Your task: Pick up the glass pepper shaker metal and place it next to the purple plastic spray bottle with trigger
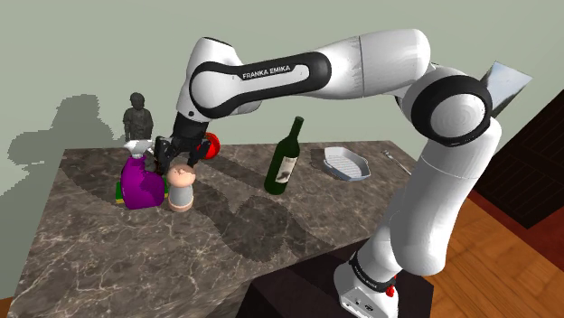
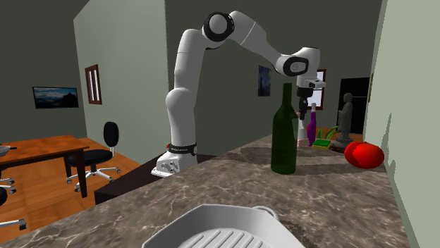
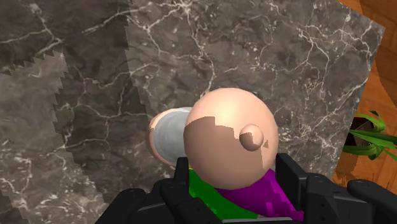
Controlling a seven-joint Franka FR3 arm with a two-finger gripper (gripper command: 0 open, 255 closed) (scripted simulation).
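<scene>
Two black fingers [image 3: 180, 181] of the gripper [image 1: 174, 163] were pinching the peach-coloured domed cap of a pepper shaker [image 1: 181, 191] with a pale grey body. In the wrist view the dome, topped by a small knob, filled the gap between them with no space on either side. The gripper came down on the cap at a slant. In the shoulder view we saw the shaker standing upright with its base on the dark veined marble worktop [image 1: 108, 262].

Just beside the shaker, on the shoulder view's left, stood a purple plastic spray bottle [image 1: 140, 185] with a white trigger head, and the two looked to be touching or nearly so. A small green thing [image 1: 119, 190] that we could not identify sat against the bottle's far side.

A glossy red ball [image 1: 211, 144] lay behind the gripper. Further along the worktop, towards the shoulder view's right, a dark green glass wine bottle [image 1: 285, 158] with a pale label stood upright. Beyond it lay a pale ribbed rectangular dish [image 1: 346, 163], well apart from the shaker. At the worktop's far edge, behind the spray bottle, we saw a dark grey statuette [image 1: 137, 116] of a figure.
</scene>
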